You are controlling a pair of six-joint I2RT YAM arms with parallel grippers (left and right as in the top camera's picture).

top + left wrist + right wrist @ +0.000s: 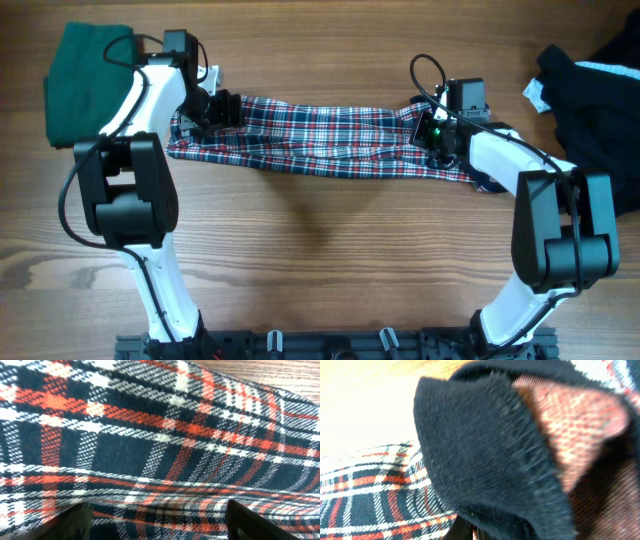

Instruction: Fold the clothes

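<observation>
1. Now the plaid dress point(320, 135) lies drawn out in a long band across the table point(320, 260), its long axis running from my left to my right, with one arm at each end.
2. My left claw point(213, 108) sits at the band's left end, spread wide. The wrist view shows its fingertips point(75, 521) well apart, plaid cloth under and between them, nothing pinched.
3. My right claw point(432, 132) sits at the band's right end. Navy trim bunches up against the wrist lens, and the jaws look closed on that edge of the dress, though little of them shows.
4. Each arm is nearest its own end, so I judge the fold turns on carrying both ends across the short axis, toward the arms' bases.
5. Bare wood is broad on the base side of the band. The far side is tighter: a green garment point(85, 75) lies just beside the left arm, and a black garment point(590, 95) is heaped near the right arm.
</observation>
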